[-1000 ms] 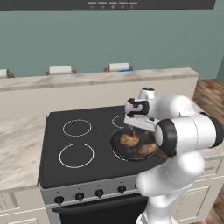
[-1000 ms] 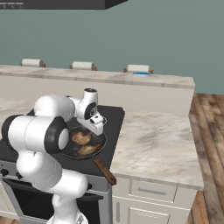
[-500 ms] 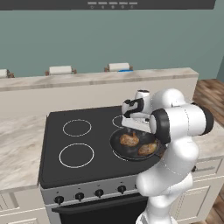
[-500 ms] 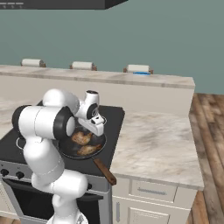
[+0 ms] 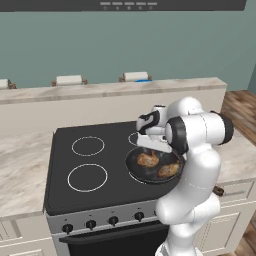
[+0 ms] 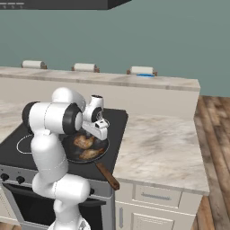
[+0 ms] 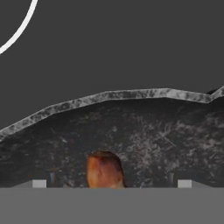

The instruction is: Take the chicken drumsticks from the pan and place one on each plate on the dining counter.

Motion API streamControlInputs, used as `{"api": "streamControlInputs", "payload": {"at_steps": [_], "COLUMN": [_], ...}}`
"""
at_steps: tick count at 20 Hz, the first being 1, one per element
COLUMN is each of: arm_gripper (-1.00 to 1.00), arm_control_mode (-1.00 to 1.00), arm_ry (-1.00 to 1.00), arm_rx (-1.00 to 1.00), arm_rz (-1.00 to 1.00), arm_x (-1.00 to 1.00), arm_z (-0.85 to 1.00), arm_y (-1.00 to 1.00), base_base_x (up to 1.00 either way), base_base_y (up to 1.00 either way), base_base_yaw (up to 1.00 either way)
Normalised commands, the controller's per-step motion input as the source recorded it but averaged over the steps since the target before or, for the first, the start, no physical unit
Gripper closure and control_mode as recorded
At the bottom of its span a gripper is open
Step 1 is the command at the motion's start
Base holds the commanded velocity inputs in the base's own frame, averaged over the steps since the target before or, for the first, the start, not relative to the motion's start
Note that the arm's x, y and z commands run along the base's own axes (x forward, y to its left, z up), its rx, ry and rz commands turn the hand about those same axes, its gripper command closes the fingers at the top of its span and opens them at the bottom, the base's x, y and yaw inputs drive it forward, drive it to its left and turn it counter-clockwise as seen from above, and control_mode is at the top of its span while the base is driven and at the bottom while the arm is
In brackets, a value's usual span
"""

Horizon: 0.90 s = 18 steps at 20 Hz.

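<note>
The black pan (image 5: 136,169) (image 6: 72,155) sits on the stove's front right burner, its wooden handle (image 6: 107,176) pointing toward me. Two golden-brown chicken drumsticks lie in it: one (image 5: 148,160) (image 6: 84,141) on the far side, the other (image 5: 169,170) (image 6: 91,153) nearer the handle. My gripper (image 5: 153,146) (image 6: 99,133) hangs open just above the far drumstick. In the hand view its tips stand wide apart on either side of that drumstick's end (image 7: 104,169), inside the pan rim (image 7: 131,94). A sliver of the blue plate (image 5: 143,80) (image 6: 144,75) shows on the dining counter (image 5: 100,92) (image 6: 112,80).
The black stove top (image 5: 110,145) (image 6: 114,119) has white burner rings on its left side (image 5: 87,177). Marbled worktop flanks it (image 5: 20,165) (image 6: 157,143). White-cushioned stools (image 5: 68,80) (image 6: 85,67) stand behind the dining counter. My own arm rises close beside the pan.
The arm's elbow has swung round to a more upright stance. The hand has edged slightly over the pan. The jaws stay open and the drumsticks have not moved.
</note>
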Motion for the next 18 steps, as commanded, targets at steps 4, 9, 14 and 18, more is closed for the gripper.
{"api": "streamControlInputs", "payload": {"at_steps": [4,9,14,18], "arm_gripper": [-1.00,-1.00,1.00,1.00], "arm_control_mode": [-1.00,-1.00,-1.00,-1.00], "arm_ry": [0.05,0.01,0.00,0.00], "arm_rx": [0.02,0.03,0.01,0.00], "arm_rz": [0.00,0.00,0.00,0.00], "arm_x": [0.11,0.01,0.00,-0.12], "arm_z": [-0.20,-0.16,-0.12,-0.07], "arm_y": [0.02,0.00,0.02,0.00], "base_base_x": [0.00,0.00,0.00,0.00], "base_base_y": [0.00,0.00,0.00,0.00], "base_base_yaw": [0.00,0.00,0.00,0.00]}}
